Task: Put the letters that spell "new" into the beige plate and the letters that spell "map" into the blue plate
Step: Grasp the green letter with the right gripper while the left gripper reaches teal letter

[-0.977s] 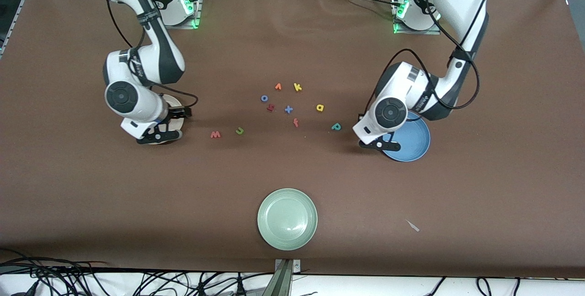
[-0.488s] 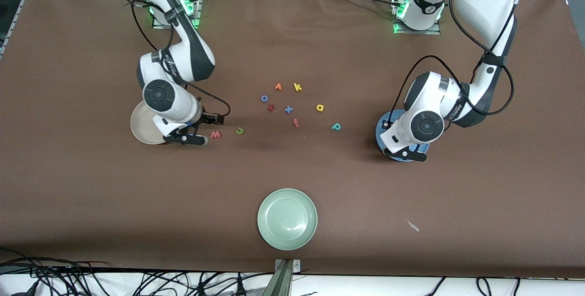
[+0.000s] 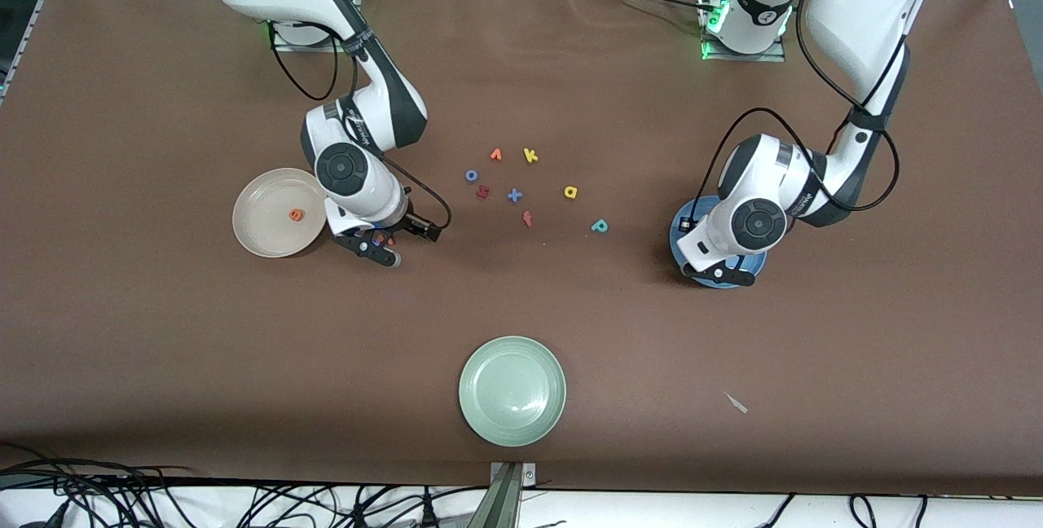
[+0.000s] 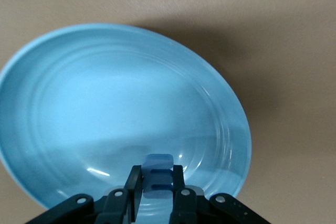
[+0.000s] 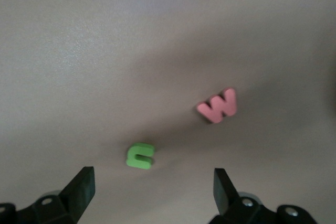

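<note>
Blue m (image 4: 157, 178) is pinched in the left gripper (image 4: 157, 192) over the blue plate (image 4: 63, 103), ready to drop. Right gripper (image 5: 152, 182), fingers wide, has swung from the beige plate (image 3: 253, 231), e (image 3: 297, 215) inside, over to w (image 5: 218, 105) and n (image 5: 140, 156) mid-table.

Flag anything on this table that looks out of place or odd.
One thing: a small pale scrap lies on the table, nearer the front camera than the blue plate; it is neither letter nor plate. What it is I cannot tell. Nothing looks spilled or damaged.
</note>
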Controlling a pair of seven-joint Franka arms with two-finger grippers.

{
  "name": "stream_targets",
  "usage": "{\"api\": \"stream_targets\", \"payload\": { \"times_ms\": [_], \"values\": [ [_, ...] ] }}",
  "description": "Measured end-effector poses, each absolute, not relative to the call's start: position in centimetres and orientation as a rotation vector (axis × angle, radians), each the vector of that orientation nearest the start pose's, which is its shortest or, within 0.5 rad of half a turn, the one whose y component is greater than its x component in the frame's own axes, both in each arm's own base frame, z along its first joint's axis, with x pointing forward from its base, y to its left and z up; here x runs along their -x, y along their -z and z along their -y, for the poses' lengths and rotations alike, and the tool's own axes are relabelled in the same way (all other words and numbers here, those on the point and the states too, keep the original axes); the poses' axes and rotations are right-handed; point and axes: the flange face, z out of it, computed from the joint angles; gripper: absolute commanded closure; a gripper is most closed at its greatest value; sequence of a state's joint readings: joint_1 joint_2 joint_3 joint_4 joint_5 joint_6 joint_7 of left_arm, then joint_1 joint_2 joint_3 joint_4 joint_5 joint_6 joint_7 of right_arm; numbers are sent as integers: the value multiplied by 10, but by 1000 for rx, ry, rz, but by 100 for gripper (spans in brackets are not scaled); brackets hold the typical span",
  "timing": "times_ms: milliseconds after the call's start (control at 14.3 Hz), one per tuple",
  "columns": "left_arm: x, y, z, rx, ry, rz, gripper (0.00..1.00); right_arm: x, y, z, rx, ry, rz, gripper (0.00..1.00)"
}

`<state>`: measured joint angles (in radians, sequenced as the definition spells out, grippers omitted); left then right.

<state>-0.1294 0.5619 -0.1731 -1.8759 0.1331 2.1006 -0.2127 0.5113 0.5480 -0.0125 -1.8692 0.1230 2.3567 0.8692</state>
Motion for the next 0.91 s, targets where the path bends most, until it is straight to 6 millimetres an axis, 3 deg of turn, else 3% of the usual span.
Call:
{"api": "stream_targets", "payload": {
  "times_ms": [70, 140, 488, 698, 907],
  "values": [
    [-572, -189, 170, 3005, -477, -251, 18, -554, -210, -306, 3024, -146, -734, 0],
    [-571, -188, 170, 3005, -477, -252, 0, -554, -206, -307, 3019, -148, -755, 0],
    [-572, -194, 179, 3003, -471, -276, 0, -551, -191, -315, 3005, -125, -775, 1],
    [-575, -216, 194, 2999, -469, -299, 0, -549, -183, -319, 3006, -119, -765, 5],
    [-573, -244, 225, 3022, -411, -214, 0, -548, -181, -320, 3007, -119, -763, 12]
  ]
}}
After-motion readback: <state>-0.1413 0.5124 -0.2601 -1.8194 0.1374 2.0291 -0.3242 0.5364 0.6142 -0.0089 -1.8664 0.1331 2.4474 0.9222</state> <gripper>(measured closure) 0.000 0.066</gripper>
